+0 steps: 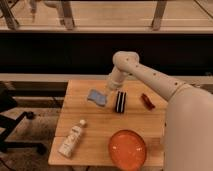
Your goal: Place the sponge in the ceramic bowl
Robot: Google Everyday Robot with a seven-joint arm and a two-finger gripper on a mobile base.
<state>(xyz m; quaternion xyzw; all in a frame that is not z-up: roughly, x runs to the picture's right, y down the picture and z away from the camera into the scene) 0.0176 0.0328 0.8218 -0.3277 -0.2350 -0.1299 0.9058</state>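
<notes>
**Sponge above the counter, tool at its right end**

Nearest the camera, the wide, shallow, glossy orange-red ceramic bowl point(128, 149) sits at the front of the pale wooden counter point(97, 125), and nothing blue shows inside it. A white plastic bottle point(72, 139) lies on its side to the left of it in the view.

Farther back, well apart from the bowl, the small light-blue soft sponge point(96, 97) is by the tool, above the counter. Its long axis runs across the counter, slightly skewed from far-left to near-right. The near-right end points towards a black rectangular block point(120, 101). A small dark-red object point(146, 100) lies farther right.

The tool point(111, 91) of the white arm hangs at the sponge's right end, between sponge and block. Whether it is released or clenched I cannot tell.

The step in hand looks like the pick-up or the carry of the sponge. Once the sponge is surely in the grip, the next move calls for a carry forward to the bowl
</notes>
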